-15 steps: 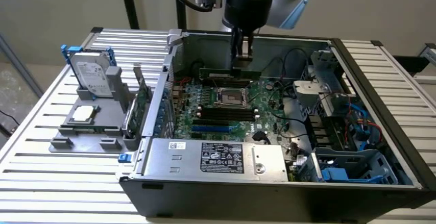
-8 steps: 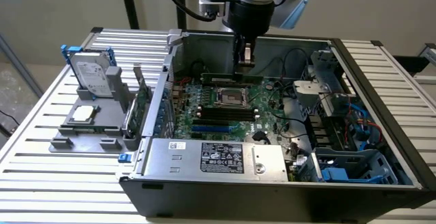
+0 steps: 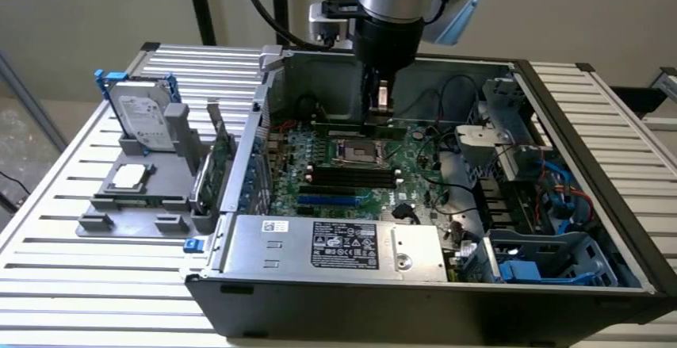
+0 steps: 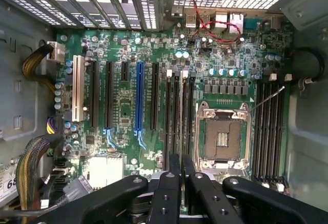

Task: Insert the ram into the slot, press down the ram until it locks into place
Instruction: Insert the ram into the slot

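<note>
Black jaws, pressed nearly together, hung over the long black plastic slot (image 4: 177,116) just beside the square silver processor socket (image 4: 223,138). Probably lining up; whether they pinched anything was unclear.

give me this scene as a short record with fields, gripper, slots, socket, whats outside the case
gripper: inside the open case, above the black slots
black slots: one bank under the gripper; second bank across the cpu socket
ram: cannot tell if held or seated
outside case: hard drive on grey fixture on slatted table
</note>
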`<state>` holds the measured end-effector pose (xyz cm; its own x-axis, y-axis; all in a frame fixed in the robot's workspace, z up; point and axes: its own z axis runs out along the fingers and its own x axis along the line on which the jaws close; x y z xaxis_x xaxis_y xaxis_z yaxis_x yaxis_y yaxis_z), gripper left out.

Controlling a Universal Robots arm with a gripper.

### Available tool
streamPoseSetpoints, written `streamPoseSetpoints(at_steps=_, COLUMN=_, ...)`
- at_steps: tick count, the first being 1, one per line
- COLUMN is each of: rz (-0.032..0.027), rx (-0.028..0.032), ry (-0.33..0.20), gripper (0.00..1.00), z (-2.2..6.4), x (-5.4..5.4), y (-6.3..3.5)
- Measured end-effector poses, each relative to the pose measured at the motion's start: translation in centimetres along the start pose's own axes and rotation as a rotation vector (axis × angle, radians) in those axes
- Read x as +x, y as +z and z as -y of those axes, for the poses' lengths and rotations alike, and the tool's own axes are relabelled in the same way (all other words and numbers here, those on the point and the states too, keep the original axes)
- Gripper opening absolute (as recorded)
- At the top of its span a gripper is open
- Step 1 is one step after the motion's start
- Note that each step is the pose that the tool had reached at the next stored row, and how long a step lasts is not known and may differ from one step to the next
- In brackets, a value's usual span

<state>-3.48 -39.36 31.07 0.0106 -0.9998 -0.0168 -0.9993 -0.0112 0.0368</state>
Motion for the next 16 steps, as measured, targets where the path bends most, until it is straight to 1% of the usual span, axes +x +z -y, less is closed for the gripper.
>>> streamPoseSetpoints(at_steps=2, rz=0.0001, rx=0.0012, ry=0.000, gripper=0.13, z=0.02, x=0.1, y=0.37)
streamPoseSetpoints(at_steps=8, rz=-0.0001, rx=0.0128, ry=0.000, gripper=0.13, z=0.04, x=0.2, y=1.43)
streamPoseSetpoints(at_steps=10, rz=-0.0009, rx=0.0140, ry=0.000, gripper=0.13, z=0.01, x=0.3, y=1.78)
streamPoseSetpoints(at_steps=13, rz=-0.0053, rx=0.0143, ry=0.000, gripper=0.13, z=-0.08, x=0.3, y=2.33)
streamPoseSetpoints(at_steps=16, rz=-0.0138, rx=0.0152, ry=0.000, gripper=0.13, z=-0.10, x=0.3, y=2.75)
